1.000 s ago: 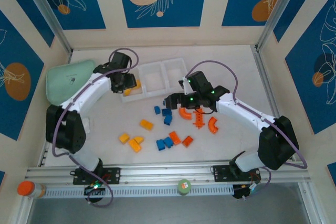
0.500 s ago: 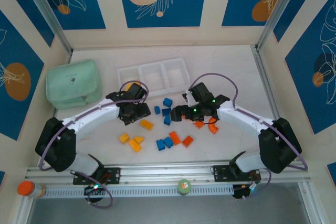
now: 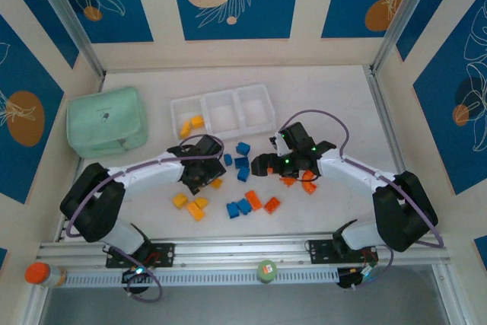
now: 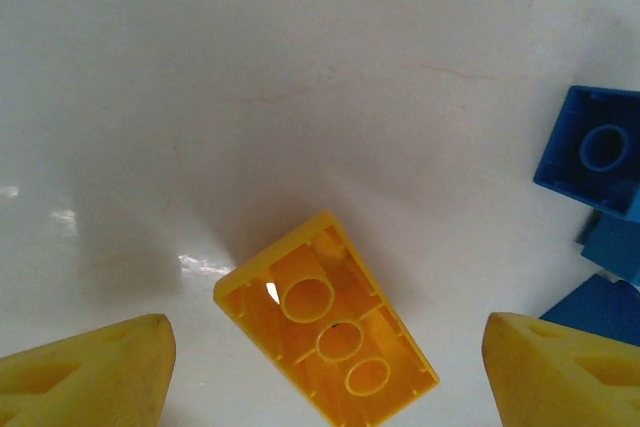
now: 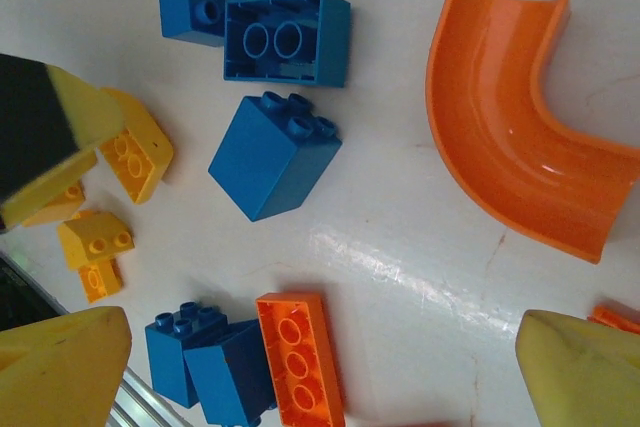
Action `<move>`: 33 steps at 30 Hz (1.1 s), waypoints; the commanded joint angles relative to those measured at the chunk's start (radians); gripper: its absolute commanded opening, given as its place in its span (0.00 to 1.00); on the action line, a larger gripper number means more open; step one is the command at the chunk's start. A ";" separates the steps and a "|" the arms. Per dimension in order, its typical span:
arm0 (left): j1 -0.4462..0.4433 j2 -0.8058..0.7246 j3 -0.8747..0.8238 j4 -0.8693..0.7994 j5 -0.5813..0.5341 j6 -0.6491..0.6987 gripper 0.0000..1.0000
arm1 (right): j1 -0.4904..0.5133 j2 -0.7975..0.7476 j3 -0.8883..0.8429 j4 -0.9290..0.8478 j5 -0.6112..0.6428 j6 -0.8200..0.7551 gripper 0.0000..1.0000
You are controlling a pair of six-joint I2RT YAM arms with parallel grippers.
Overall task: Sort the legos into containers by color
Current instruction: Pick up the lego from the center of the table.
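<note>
Legos (image 3: 243,205) in yellow, blue and orange are spread loose on the tabletop (image 3: 327,112). Two yellow ones (image 3: 191,125) are already laid in the end compartment of the tray (image 3: 221,94), well beyond the left gripper (image 4: 325,319). That gripper is held low with its fingers wide apart, and nothing is gripped. A yellow brick (image 4: 330,347) lies on the tabletop right between the fingers, touched by neither, hollow side up and askew to the line between them. Blue bricks (image 4: 590,152) lie just outside one finger.

The right gripper (image 5: 322,315) is spread fully and is empty as well. An orange brick (image 5: 300,362) lies between its fingers, and a blue brick (image 5: 272,157) and an orange arch (image 5: 510,117) lie ahead of them.

The bricks are judged to be light, stiff and hard, so crushing need not be feared. Their smooth walls may slip under a poor hold, though. The yellow brick is probably best taken across its two long walls, near the middle of its length. For that the wrist would have to be turned until the pads are square to those walls, since a hold on the corners would likely twist the brick out. The arch is judged more awkward and is better taken across its flat side faces than on the curve.
</note>
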 commanded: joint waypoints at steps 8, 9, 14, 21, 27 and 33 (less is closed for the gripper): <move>-0.023 0.113 0.080 0.027 -0.001 -0.011 0.71 | -0.011 -0.017 -0.012 0.012 -0.035 0.018 0.99; -0.024 0.126 0.094 0.018 -0.007 -0.002 0.70 | -0.010 -0.018 -0.013 0.011 -0.035 0.020 0.99; -0.028 0.172 0.155 -0.032 -0.034 0.055 0.64 | -0.010 -0.028 -0.019 0.010 -0.034 0.028 0.99; -0.031 0.197 0.163 -0.068 -0.060 0.073 0.48 | -0.010 -0.040 -0.033 0.019 -0.037 0.045 0.99; -0.031 0.181 0.159 -0.071 -0.061 0.103 0.33 | -0.010 -0.045 -0.029 0.014 -0.041 0.047 0.99; -0.027 0.131 0.171 -0.103 -0.090 0.140 0.23 | -0.010 -0.048 -0.021 0.012 -0.035 0.047 0.99</move>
